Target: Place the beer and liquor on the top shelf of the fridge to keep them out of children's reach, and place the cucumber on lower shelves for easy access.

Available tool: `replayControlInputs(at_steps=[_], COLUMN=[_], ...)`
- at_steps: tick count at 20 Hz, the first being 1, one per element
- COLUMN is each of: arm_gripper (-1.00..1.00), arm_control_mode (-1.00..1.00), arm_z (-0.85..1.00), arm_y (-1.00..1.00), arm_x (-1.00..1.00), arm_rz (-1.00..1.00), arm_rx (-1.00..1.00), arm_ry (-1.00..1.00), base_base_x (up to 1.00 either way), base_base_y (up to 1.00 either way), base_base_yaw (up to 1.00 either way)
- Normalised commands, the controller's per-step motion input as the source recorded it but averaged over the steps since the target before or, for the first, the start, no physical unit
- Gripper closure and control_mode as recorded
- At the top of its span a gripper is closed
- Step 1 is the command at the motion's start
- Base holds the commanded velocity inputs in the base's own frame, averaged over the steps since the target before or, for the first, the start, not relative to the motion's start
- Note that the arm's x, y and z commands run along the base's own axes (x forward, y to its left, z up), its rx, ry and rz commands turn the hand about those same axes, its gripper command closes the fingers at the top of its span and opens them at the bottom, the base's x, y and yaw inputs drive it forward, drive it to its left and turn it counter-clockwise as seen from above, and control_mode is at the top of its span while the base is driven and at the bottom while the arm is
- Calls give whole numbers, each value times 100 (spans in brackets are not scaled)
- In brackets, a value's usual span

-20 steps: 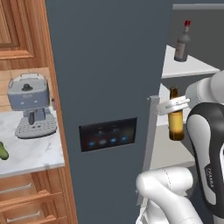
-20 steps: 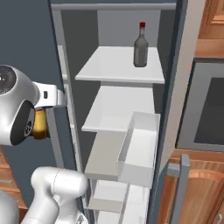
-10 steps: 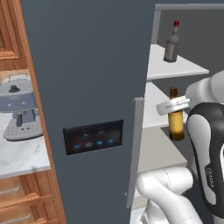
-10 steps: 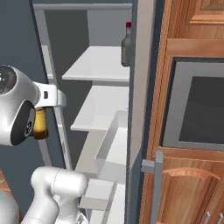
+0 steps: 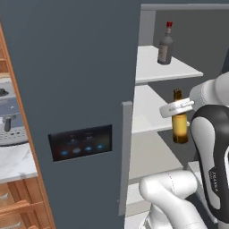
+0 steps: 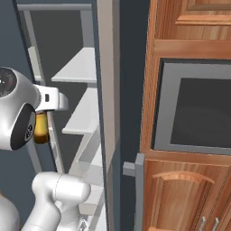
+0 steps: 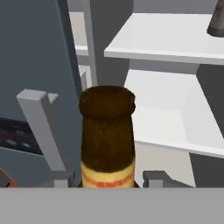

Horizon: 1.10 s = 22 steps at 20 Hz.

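My gripper (image 5: 177, 108) is shut on the beer (image 5: 180, 121), a brown bottle with a yellowish label, held upright in front of the open fridge (image 5: 80, 67). In the hand view the beer (image 7: 107, 135) stands between the two fingertips (image 7: 61, 177), level with the middle shelves. The liquor (image 5: 165, 44), grey glass with a red cap, stands on the top shelf (image 5: 179, 69), above and a little left of the beer. Its base (image 7: 216, 22) shows at the hand view's upper right, and the beer's lower part (image 6: 40, 131) in the right base view. The cucumber is out of view.
The grey fridge door (image 5: 67, 89) with its lit panel (image 5: 80, 143) and handle (image 5: 126, 152) stands open at left. A coffee machine (image 5: 6, 120) sits on the marble counter (image 5: 13, 163). A built-in oven (image 6: 198, 113) and wooden cabinets (image 6: 189, 194) lie to the right.
The whole picture has shifted: the base has moved, so the door and shelves look nearer and the coffee machine has slid left. The beer stays in the gripper's grip.
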Motion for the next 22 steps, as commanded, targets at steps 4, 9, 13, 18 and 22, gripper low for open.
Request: replayControlInputs(at_steps=[4,9,13,18,22], arm_gripper=[100,100,100,100,100], arm_control_mode=[100,-100,-100,-100,-100], arm_z=[0,2,14,45,53], arm_y=[0,0,-2,-2,-5], arm_x=[0,0,0,0,0], arm_rz=[0,0,0,0,2], arm_rx=[0,0,0,0,0], arm_ry=[0,-1,-12,-20,-19], base_base_x=[0,0,0,0,0], base_base_y=[-15,0,0,0,0], base_base_yaw=[-1,0,0,0,0])
